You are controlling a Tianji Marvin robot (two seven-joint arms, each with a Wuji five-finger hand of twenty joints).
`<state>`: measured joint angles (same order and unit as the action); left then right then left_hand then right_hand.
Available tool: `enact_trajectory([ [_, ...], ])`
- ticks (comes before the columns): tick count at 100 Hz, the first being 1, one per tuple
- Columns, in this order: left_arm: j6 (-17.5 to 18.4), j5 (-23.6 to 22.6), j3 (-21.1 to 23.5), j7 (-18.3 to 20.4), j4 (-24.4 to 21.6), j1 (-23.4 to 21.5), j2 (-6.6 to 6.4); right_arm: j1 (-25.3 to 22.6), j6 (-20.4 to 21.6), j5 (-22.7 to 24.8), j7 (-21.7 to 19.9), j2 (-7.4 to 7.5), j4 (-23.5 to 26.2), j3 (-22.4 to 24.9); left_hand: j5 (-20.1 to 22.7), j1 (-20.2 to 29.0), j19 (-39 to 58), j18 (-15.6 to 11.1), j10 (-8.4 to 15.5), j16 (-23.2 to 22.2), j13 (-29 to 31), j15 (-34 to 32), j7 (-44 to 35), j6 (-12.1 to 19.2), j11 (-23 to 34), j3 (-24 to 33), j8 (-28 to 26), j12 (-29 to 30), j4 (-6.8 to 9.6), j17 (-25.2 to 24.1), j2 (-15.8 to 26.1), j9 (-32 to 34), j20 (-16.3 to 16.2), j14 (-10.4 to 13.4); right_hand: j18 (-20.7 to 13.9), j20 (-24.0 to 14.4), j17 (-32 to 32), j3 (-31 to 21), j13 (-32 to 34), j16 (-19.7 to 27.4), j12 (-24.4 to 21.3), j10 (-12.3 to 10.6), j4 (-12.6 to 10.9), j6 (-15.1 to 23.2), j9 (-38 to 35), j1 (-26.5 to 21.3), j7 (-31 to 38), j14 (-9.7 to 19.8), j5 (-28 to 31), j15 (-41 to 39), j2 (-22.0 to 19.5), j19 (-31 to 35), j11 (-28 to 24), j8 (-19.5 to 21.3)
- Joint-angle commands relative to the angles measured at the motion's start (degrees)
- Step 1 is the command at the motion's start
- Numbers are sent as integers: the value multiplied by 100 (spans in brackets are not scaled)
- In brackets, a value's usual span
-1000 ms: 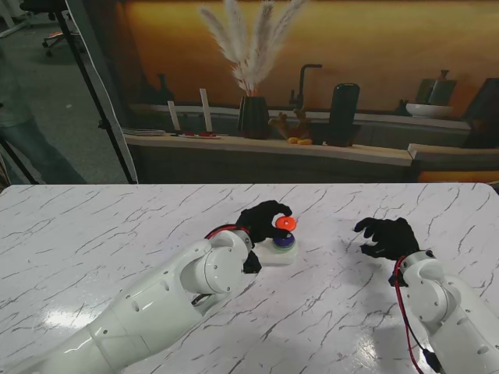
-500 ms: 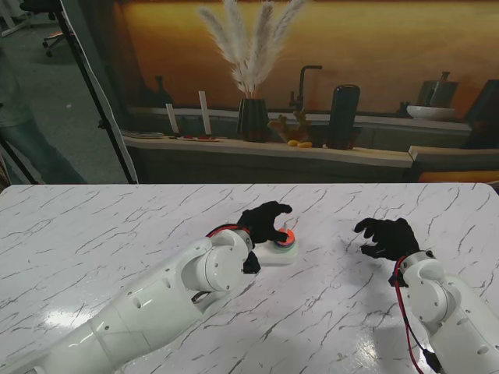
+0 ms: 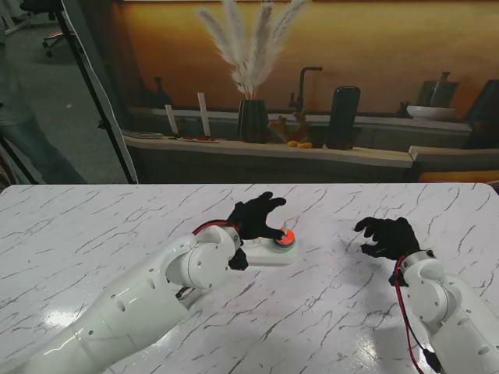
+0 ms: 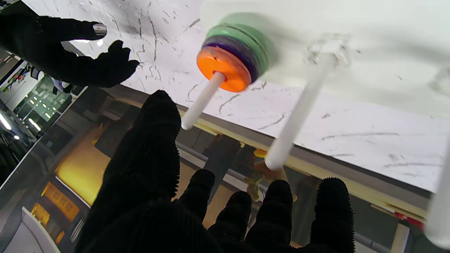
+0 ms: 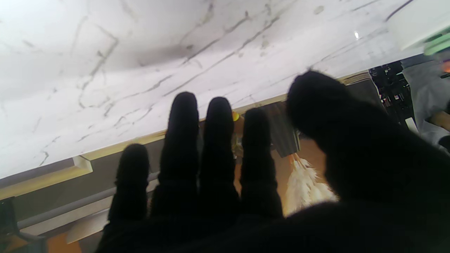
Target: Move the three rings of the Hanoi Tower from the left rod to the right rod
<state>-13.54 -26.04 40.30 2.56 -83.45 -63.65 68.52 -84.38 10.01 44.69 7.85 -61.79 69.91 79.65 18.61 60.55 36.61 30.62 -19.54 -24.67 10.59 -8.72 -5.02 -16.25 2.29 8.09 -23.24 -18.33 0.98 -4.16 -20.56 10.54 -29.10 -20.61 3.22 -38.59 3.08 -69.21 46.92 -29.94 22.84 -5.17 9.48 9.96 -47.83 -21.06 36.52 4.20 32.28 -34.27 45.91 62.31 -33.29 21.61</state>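
Observation:
The white Hanoi Tower base lies mid-table. Its right rod carries a stack: green ring lowest, purple ring on it, orange ring on top. The middle rod is bare. My left hand hovers just left of the stack, fingers spread, holding nothing. Out to the right, apart from the tower, my right hand hangs over bare table with fingers loosely curled and nothing in it.
The marble table stretches wide on both sides. Beyond its far edge runs a counter with a vase of pampas grass, a black speaker and a faucet. A tripod leg stands far left.
The orange ring went down the right rod from my left hand's grip onto the stack. My left hand let go, opened and pulled back leftward. The right hand stayed put.

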Motion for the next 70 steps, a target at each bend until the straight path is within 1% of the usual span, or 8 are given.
enact_trajectory([
  [1, 151, -73, 137, 54, -75, -99, -143, -50, 22, 9, 19, -35, 100, -13, -53, -18, -304, -96, 75, 127, -158, 164, 46, 83, -85, -254, 79, 83, 18, -90, 173, -79, 137, 105, 1753, -86, -62, -50, 40, -53, 44, -57, -275, -72, -63, -64, 95, 41, 68, -150, -43, 103, -113, 35],
  [18, 207, -494, 757, 133, -409, -522, -322, -55, 72, -73, 38, -61, 238, -15, 48, -50, -414, -55, 113, 171, -148, 192, 7, 140, -66, -437, 72, 94, 27, -91, 298, 40, 155, 120, 1741, -76, -100, -13, 6, -50, 44, -57, -284, -63, -45, 9, 79, 35, 52, -135, -116, 76, -105, 31],
  [30, 260, -732, 1146, 89, -580, -836, -390, -30, 96, -135, 46, -77, 299, -52, 125, -79, -449, -42, 135, 178, -122, 196, -26, 173, -45, -512, 62, 89, 24, -97, 340, 135, 153, 118, 1747, -79, -97, 1, 1, -53, 46, -51, -291, -70, -39, 23, 69, 29, 53, -137, -126, 77, -103, 30],
  [40, 324, -912, 1426, 98, -679, -1066, -446, -36, 146, -223, 47, -95, 375, -70, 193, -136, -525, -57, 163, 189, -115, 209, -54, 218, -31, -589, 53, 87, 13, -118, 410, 230, 171, 133, 1734, -65, -153, 81, -61, -41, 40, -24, -287, -91, -2, 188, 41, 5, 34, -97, -241, 31, -79, 24],
  [47, 363, -1043, 1621, 115, -725, -1225, -484, -67, 215, -323, 38, -114, 477, -57, 252, -176, -660, -94, 196, 217, -106, 239, -74, 253, -42, -716, 47, 104, -30, -102, 566, 321, 210, 146, 1746, -4, -213, 211, -130, 28, 35, 5, -312, -104, 44, 278, -24, -37, 21, 58, -316, -101, -39, 12],
  [55, 410, -1159, 1823, 48, -721, -1392, -500, -112, 336, -346, 79, -128, 615, -25, 367, -199, -734, -147, 243, 225, -71, 236, -119, 327, -21, -777, 34, 105, -39, -124, 604, 422, 232, 149, 1782, 81, -254, 353, -180, 134, 18, 18, -307, -110, 90, 449, -95, -86, -3, 270, -347, -249, 32, 6],
  [63, 424, -1233, 2030, -45, -705, -1566, -506, -171, 483, -390, 67, -134, 800, 29, 477, -179, -813, -179, 266, 238, -47, 242, -161, 393, 30, -798, 23, 94, -39, -133, 571, 606, 270, 161, 1815, 231, -299, 619, -245, 327, -77, 56, -302, -87, 155, 676, -233, -144, -37, 660, -421, -447, 269, -7],
  [70, 422, -1331, 2213, -160, -678, -1726, -509, -251, 562, -452, -82, -123, 1014, 97, 650, -183, -849, -143, 321, 232, 61, 206, -238, 426, 81, -814, -2, 78, -40, -76, 574, 775, 288, 184, 1820, 369, -363, 905, -371, 481, -158, 78, -321, -72, 254, 834, -387, -197, -115, 1021, -565, -603, 506, -4],
])
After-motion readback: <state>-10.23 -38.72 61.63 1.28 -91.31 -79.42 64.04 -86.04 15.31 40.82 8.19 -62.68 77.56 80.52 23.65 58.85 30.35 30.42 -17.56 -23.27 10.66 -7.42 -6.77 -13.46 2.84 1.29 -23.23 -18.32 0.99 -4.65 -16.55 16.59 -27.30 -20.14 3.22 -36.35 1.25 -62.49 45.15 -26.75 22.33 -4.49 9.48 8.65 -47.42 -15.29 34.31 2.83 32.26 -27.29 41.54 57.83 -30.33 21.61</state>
